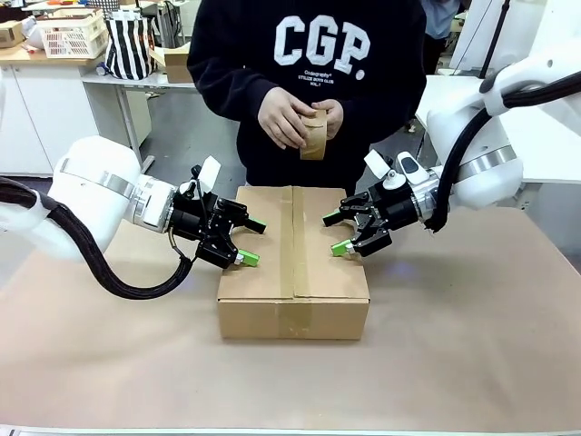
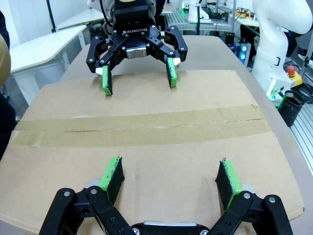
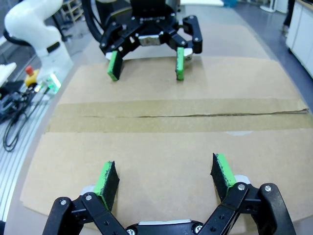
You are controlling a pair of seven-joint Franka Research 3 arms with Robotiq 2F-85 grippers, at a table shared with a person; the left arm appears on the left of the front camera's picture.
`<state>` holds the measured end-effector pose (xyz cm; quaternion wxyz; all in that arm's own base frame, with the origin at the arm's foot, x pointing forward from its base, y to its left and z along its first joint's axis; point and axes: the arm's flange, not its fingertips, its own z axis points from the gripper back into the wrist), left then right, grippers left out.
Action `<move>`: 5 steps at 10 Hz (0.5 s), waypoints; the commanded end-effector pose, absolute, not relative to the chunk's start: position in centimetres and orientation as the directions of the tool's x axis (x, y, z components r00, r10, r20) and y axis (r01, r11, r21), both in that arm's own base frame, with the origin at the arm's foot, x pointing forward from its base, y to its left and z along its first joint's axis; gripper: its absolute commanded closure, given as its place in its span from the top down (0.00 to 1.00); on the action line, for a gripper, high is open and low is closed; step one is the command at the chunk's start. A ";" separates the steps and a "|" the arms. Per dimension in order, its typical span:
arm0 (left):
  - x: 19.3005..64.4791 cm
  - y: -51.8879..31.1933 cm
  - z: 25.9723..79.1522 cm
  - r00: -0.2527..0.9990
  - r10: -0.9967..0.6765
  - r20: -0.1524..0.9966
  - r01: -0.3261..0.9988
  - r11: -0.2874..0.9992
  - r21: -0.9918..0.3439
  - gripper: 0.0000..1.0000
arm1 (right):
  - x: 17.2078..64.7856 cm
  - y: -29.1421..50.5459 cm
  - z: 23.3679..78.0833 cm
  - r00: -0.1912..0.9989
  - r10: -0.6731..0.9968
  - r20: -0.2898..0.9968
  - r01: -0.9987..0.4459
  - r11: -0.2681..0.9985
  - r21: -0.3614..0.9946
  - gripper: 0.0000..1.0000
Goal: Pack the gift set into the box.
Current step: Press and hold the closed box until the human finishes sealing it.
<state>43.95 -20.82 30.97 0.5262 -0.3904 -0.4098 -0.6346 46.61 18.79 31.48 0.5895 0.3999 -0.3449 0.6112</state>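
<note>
While both arms hover at the carton's flanks, the left gripper (image 1: pixel 243 243) sits at centre-left of the front view, jaws spread wide and holding nothing, its green pads just inside the left edge of the box (image 1: pixel 293 263). That box lies dead centre on the brown table (image 1: pixel 472 345), flaps shut, a tape strip (image 1: pixel 287 245) running down its top seam. It looks like stiff corrugated board, probably light if empty, with smooth faces that could slip under the pads; the flat top gives nothing to pinch, so the likeliest purchase is a flap edge along the seam, and that tape stands in the way of lifting one. Above the box, in the upper middle, the person's hands (image 1: pixel 295 118) hold a roll of brown packing tape (image 1: pixel 314 134), clear of both arms. Over to centre-right, the right gripper (image 1: pixel 338 232) hangs over the box's right edge, fingers likewise spread and empty. From the left wrist view, the two grippers face each other across the taped top, well apart, with bare cardboard between them.
</note>
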 end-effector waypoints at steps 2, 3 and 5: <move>43.8 -20.8 30.8 -0.160 -0.345 0.925 0.985 -0.115 0.128 1.00 | 46.6 18.8 31.2 0.008 0.451 0.892 -0.997 -0.067 0.043 1.00; 43.8 -20.8 30.8 -0.160 -0.345 0.925 0.985 -0.115 0.128 1.00 | 46.6 18.8 31.2 0.008 0.451 0.892 -0.997 -0.067 0.043 1.00; 43.8 -20.8 30.8 -0.160 -0.345 0.925 0.985 -0.115 0.128 1.00 | 46.6 18.8 31.2 0.008 0.451 0.892 -0.997 -0.067 0.043 1.00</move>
